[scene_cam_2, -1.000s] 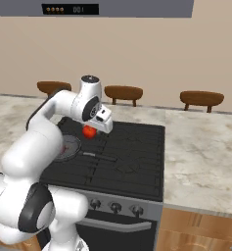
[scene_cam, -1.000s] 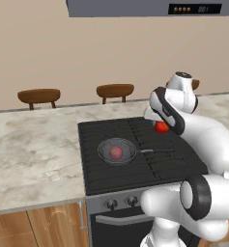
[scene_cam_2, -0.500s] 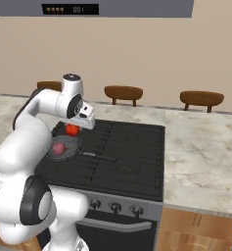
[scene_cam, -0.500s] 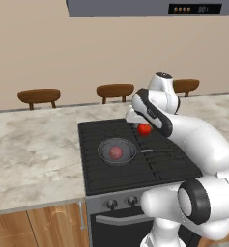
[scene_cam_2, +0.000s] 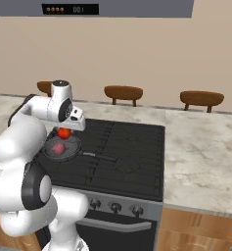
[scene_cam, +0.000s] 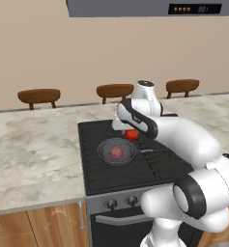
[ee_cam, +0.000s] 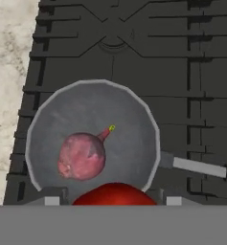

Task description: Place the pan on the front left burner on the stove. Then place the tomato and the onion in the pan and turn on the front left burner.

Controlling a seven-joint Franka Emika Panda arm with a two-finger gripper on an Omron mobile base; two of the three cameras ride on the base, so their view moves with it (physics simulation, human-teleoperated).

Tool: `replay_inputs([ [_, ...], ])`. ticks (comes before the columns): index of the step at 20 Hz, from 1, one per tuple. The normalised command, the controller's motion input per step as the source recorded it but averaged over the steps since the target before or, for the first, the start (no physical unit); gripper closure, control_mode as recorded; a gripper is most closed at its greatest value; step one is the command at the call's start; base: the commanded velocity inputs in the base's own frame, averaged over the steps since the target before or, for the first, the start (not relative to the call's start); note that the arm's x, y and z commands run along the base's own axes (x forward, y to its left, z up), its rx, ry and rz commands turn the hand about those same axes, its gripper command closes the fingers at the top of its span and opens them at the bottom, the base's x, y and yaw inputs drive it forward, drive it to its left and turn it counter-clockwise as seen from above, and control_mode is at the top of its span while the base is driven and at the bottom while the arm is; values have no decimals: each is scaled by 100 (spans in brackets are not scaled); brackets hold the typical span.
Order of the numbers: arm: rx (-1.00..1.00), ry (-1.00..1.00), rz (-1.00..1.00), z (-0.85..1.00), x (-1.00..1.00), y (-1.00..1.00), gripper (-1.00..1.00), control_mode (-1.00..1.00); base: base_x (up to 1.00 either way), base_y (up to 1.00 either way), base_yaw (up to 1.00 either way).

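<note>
The pan (scene_cam: 117, 152) sits on the front left burner (scene_cam: 113, 161) of the stove (scene_cam_2: 120, 152), handle pointing to the robot's right. The onion (ee_cam: 82, 156) lies inside the pan, a bit left of centre in the hand view, w/ its small stem toward the pan's middle.

The gripper (scene_cam: 130, 133) hangs above the pan, over its front-right rim, and is clenched on the tomato (scene_cam: 131, 135). In the hand view the tomato (ee_cam: 115, 194) sits right between the 2 finger tips at the bottom edge, partly covering the near rim of the pan (ee_cam: 93, 139). In the right base view the tomato (scene_cam_2: 64, 133) is under the hand, just above the onion (scene_cam_2: 58, 147), not touching it. The tomato is clear of the pan, held in the air.
</note>
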Motion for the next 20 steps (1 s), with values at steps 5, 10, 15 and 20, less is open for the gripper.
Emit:
replay_inputs([
  [5, -6, 0, 4, -38, 32, 11, 100, -100, 0, 0, 0],
  [10, -3, 0, 3, -28, 21, 3, 100, -100, 0, 0, 0],
  [15, -2, 0, 2, -27, 10, 0, 100, -100, 0, 0, 0],
  [20, -2, 0, 2, -18, 0, 0, 100, -100, 0, 0, 0],
])
